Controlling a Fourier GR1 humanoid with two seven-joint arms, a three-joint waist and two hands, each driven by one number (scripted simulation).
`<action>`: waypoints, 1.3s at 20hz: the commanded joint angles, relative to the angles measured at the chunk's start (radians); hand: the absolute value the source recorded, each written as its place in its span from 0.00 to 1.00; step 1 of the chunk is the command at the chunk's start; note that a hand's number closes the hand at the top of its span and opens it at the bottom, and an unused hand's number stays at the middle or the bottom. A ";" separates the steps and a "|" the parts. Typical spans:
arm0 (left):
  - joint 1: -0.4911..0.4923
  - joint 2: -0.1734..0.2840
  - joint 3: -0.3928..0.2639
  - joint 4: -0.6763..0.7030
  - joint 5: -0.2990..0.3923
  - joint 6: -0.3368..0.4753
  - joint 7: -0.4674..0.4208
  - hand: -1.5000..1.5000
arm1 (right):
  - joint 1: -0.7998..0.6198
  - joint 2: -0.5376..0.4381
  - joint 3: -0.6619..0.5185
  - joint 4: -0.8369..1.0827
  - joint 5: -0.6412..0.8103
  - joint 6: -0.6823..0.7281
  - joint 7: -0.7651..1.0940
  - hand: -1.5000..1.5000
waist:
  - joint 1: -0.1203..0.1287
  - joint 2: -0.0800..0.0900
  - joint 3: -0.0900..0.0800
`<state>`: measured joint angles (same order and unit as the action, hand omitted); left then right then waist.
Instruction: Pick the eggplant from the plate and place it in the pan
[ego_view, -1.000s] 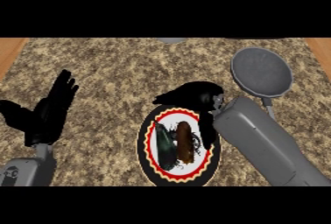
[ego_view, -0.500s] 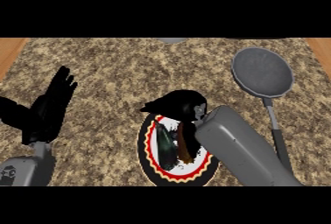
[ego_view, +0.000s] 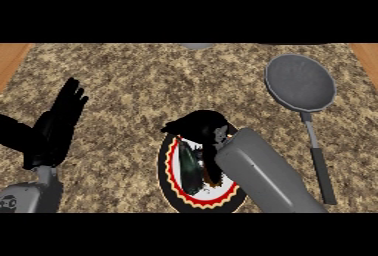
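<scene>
The eggplant (ego_view: 190, 169), dark with a green stem end, lies lengthwise on a round plate (ego_view: 193, 205) with a red and black scalloped rim near the counter's front. My right hand (ego_view: 198, 128) hangs over the plate's far edge and the eggplant's far end. Its fingers are bent downward but not closed on the eggplant. The grey right forearm (ego_view: 262, 175) covers the plate's right side. The grey pan (ego_view: 300, 82) sits at the back right, nothing in it, with its handle (ego_view: 319, 165) pointing toward me. My left hand (ego_view: 53, 131) rests open at the left, fingers up.
The speckled stone counter (ego_view: 140, 85) spreads around the plate and pan. Wooden edges (ego_view: 11, 60) show at the far left and right. A grey object (ego_view: 196, 46) peeks in at the back edge.
My right hand and forearm have swung left and toward me, from beside the pan's handle to over the plate's far edge. The left hand has stayed where it was.
</scene>
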<state>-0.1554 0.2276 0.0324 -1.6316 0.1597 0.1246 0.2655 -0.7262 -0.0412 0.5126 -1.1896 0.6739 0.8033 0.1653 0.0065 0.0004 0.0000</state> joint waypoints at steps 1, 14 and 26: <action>0.000 0.017 0.048 0.074 0.023 -0.064 -0.073 0.50 | -0.056 0.031 -0.026 0.097 0.039 0.025 -0.037 0.00 | 0.001 0.001 0.000; -0.044 -0.022 0.042 0.058 -0.014 -0.047 -0.016 0.50 | 0.041 0.041 0.098 0.189 0.015 -0.192 -0.100 0.00 | 0.001 0.000 0.000; -0.080 -0.029 0.055 0.103 -0.035 -0.056 -0.028 0.50 | -0.044 0.041 0.268 0.372 -0.098 -0.362 -0.235 1.00 | 0.015 0.004 0.000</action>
<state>-0.1894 0.1806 0.0675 -1.5600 0.1188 0.0820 0.2179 -0.7820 -0.0118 0.7063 -0.8721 0.6153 0.4954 -0.0343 0.0149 -0.0070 0.0004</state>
